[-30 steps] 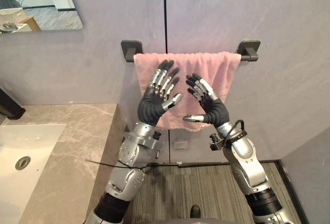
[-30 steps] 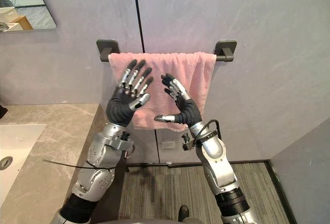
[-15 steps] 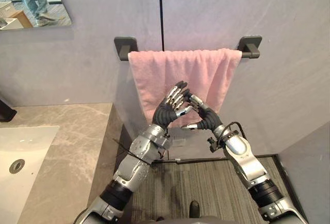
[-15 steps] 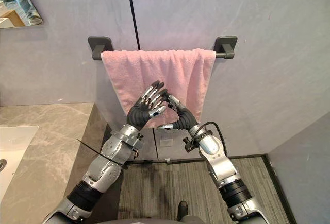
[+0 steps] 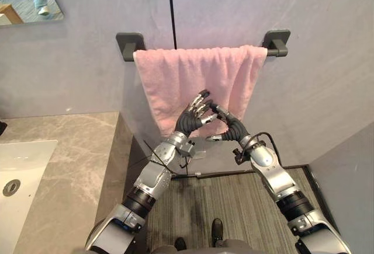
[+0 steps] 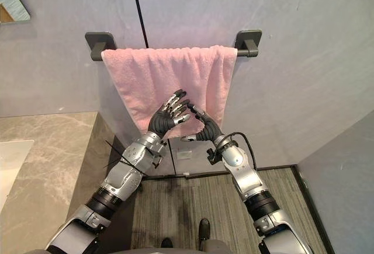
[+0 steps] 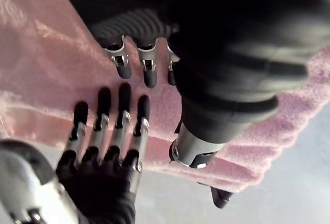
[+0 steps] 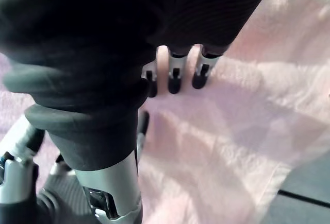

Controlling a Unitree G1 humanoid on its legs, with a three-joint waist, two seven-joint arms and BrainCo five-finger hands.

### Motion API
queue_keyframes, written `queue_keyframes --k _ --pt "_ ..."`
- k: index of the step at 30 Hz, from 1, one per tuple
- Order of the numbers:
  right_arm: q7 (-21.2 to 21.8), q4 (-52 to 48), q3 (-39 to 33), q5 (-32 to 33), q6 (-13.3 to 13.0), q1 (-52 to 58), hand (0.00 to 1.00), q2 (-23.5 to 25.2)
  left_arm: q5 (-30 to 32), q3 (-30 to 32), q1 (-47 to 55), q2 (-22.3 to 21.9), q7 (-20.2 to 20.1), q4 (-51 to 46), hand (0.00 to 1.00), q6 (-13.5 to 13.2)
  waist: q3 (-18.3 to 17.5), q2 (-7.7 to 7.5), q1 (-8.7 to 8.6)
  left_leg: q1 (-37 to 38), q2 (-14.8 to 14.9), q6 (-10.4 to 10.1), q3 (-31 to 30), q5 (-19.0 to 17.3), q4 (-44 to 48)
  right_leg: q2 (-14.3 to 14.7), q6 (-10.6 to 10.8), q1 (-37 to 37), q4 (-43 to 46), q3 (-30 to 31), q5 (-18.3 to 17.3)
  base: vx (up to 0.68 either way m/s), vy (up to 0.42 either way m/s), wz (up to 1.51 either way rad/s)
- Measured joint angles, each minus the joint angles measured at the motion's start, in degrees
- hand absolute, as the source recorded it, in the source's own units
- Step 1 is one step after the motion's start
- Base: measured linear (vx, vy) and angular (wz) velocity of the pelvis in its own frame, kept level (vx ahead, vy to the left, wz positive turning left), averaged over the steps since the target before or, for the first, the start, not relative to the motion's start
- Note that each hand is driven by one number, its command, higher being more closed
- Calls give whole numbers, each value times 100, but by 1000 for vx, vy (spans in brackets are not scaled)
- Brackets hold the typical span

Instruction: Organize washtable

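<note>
The left hand [image 5: 188, 122] and right hand [image 5: 232, 128] have slid down, side by side, to the lower edge of the pink towel [image 5: 169, 79], fingers straight, gripping nothing; the smoothing looks nearly done.

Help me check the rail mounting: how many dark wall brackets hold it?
2. The left bracket sits at the upper left corner of the pink towel; the right bracket just past its right edge. None looks hidden.
</note>
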Motion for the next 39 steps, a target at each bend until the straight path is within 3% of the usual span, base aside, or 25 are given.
queue_keyframes --k 3,12,25,30,34,39 --pt "-130 194 -224 -96 37 -110 0 155 170 295 -44 -13 143 256 0 9 13 -5 -73 -2 -2 0 17 0 9 -2 0 -4 0 11 0 20 32 -2" --pt "-603 406 -1055 -198 101 -130 0 487 394 1120 -178 -33 460 473 0 41 174 -29 -78 33 -10 3 21 0 16 -7 -1 36 0 16 5 8 17 0" --pt "-1079 625 -2278 76 108 -17 0 536 455 2245 353 -103 661 538 0 43 240 -27 -59 92 2 2 -44 1 42 -7 -17 137 -1 -31 24 -1 4 1" --pt "-1093 610 -2666 10 111 499 0 540 499 2447 1180 -305 646 -170 0 -5 241 -29 -50 131 1 2 -123 0 35 -14 -2 204 -1 -107 8 16 35 7" --pt "-1091 547 -2892 -122 112 869 0 546 497 2572 1759 -457 619 -607 0 -46 241 -29 63 131 1 1 -137 0 31 -17 -1 211 -1 -126 5 3 22 3" --pt "-1041 314 -3015 -205 102 1489 0 756 490 2597 2623 -631 337 -719 0 -55 240 -29 78 149 1 -7 -204 -5 18 -21 31 262 0 -182 -31 -5 24 7"
